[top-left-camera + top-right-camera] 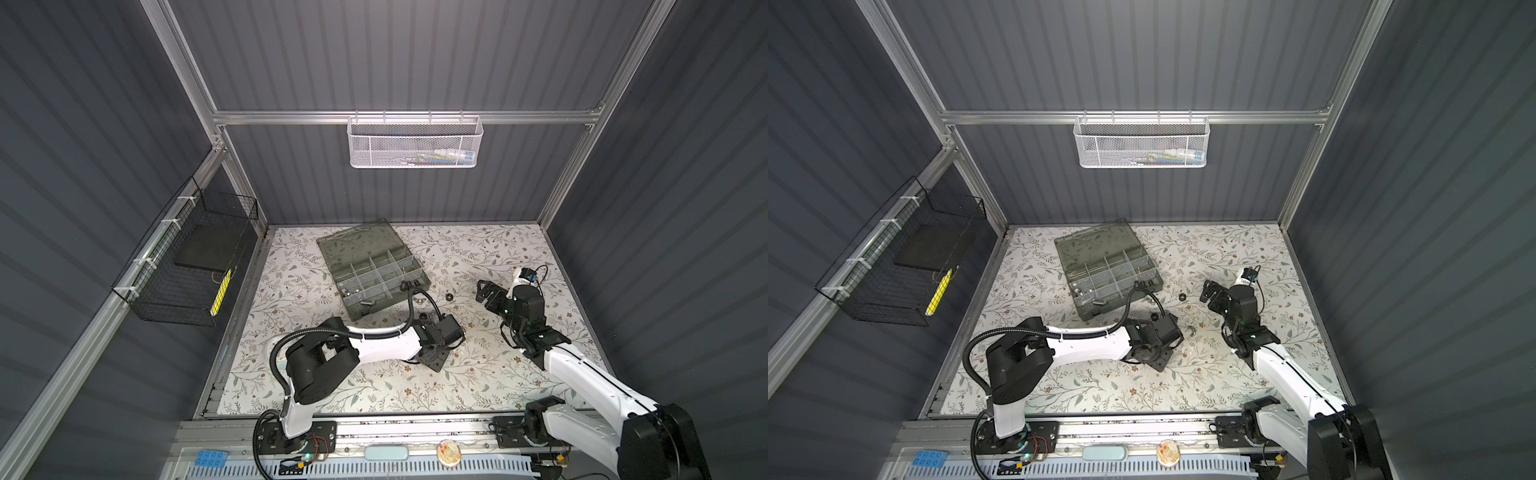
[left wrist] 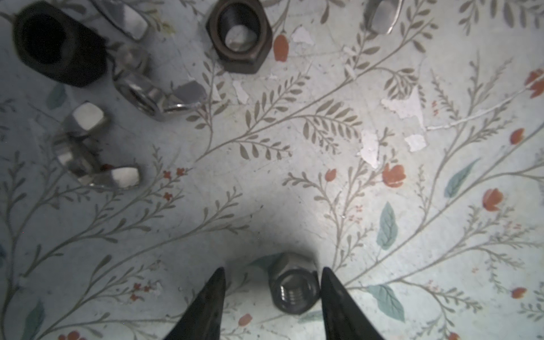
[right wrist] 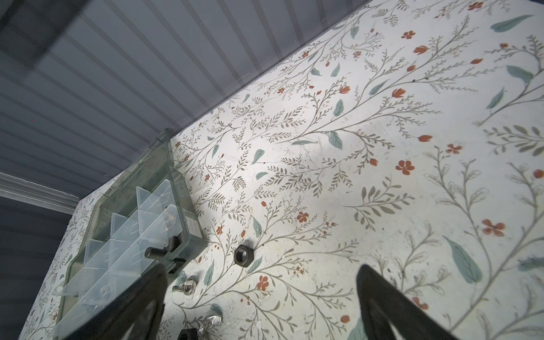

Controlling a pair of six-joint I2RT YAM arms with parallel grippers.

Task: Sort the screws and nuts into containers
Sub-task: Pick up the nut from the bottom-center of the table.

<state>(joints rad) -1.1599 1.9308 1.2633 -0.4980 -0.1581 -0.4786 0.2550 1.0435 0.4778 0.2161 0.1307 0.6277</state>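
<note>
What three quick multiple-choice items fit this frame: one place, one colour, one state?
1. The dark hex nut ahead of the right gripper lies: A in a compartment; B on the table beside the organizer case; C held aloft.
2. The nut at the left gripper is: A brass; B red; C silver.
3. The right gripper is: A open, empty; B shut on a screw; C shut on a nut.
B: it rests on the floral surface outside the case wall. C: shiny grey metal. A: fingers spread, nothing between.

We see dark grey ribbed wall panels w/ silver aluminium frame rails, floral-print white desk below.
</note>
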